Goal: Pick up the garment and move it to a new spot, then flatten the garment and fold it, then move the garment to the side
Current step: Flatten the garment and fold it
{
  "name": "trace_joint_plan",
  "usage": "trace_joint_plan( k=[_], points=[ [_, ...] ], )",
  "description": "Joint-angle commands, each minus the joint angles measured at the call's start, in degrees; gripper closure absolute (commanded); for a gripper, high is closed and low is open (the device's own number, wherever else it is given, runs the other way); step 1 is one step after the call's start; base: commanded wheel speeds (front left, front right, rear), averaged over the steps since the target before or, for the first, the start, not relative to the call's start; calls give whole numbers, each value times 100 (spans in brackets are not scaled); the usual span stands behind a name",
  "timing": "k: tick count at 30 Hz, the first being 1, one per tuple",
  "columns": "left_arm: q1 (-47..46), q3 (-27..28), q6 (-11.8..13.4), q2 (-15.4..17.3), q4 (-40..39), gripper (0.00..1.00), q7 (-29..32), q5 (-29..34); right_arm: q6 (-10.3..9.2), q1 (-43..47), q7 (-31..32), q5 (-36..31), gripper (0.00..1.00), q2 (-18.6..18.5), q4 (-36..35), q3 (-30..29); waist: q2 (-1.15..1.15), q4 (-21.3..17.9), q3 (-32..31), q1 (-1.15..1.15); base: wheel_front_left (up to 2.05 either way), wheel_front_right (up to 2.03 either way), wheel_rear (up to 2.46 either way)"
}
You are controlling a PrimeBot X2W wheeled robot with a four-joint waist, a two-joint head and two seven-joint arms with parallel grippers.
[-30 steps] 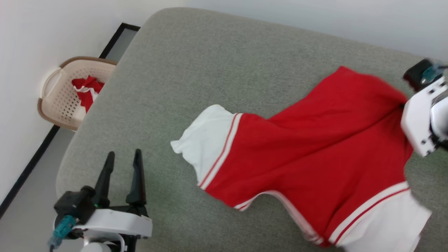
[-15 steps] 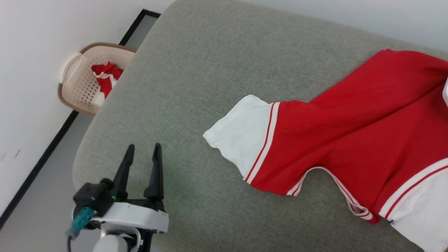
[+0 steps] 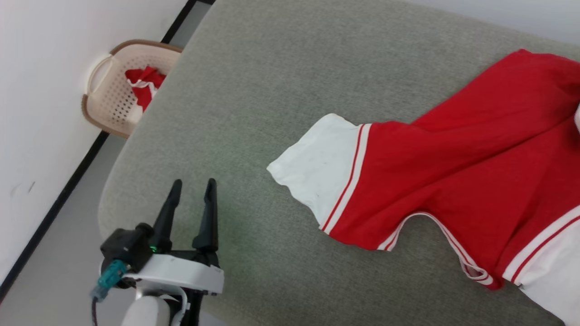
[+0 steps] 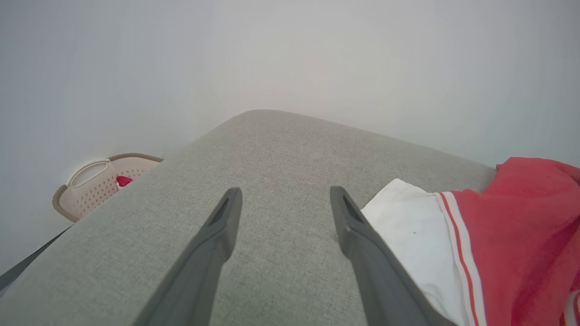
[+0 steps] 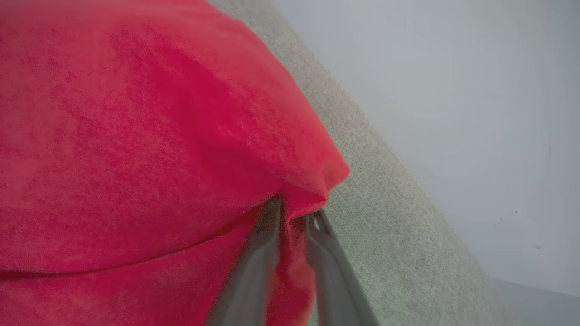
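Your right gripper (image 5: 297, 209), jaws clamped on the garment (image 3: 453, 172), drags it slightly rightward across the grey surface (image 3: 281, 81); left gripper (image 3: 194, 182) idles, jaws wide, relocation unfinished.

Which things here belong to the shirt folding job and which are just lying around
Job: garment, right gripper pinching its red cloth, open left gripper, grey padded surface.
Lying about: beige basket, small red-and-white cloth inside it.

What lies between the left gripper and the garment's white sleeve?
Only bare grey cushion. In the head view the left gripper stands apart from the garment, with nothing on the stretch up to its white sleeve.
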Motion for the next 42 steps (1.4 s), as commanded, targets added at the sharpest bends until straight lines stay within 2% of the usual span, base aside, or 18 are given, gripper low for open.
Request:
trace_joint_plan(
  k=[1,6,11,19,25,29,33,42],
  points=[
    [-38,39,-20,35,-18,0,0,32,-8,-51,-63,52,0,54,-22,86,0,-126,-59,0,0,0,0],
    [-54,78,-21,202,-43,0,-1,-48,-8,-181,-263,216,0,156,-122,276,0,-447,-208,0,0,0,0],
    [-114,-25,-21,505,8,0,-1,-128,-8,-227,-716,344,0,241,-217,360,0,-821,-393,0,0,0,0],
    [-201,-179,-21,1114,59,0,185,-414,-8,32,-1813,354,0,552,-232,287,0,-1504,-725,0,0,0,0],
    [-235,-287,-21,1501,-77,0,542,-685,-8,276,-2732,318,0,826,-93,-14,0,-1944,-926,0,0,0,0],
    [-239,-422,-21,1768,-167,0,997,-939,-8,449,-3108,219,0,994,-12,-324,0,-2174,-1039,0,0,0,0],
    [-290,-608,-21,2083,-211,0,1691,-1377,-8,683,-3202,45,0,1139,-87,-741,0,-2387,-1116,0,0,0,0],
    [-701,-767,-3,2817,46,0,3951,-2490,-8,1693,-3214,-1027,0,1147,-1240,-2627,0,-2777,-1145,0,0,0,0]
  ],
)
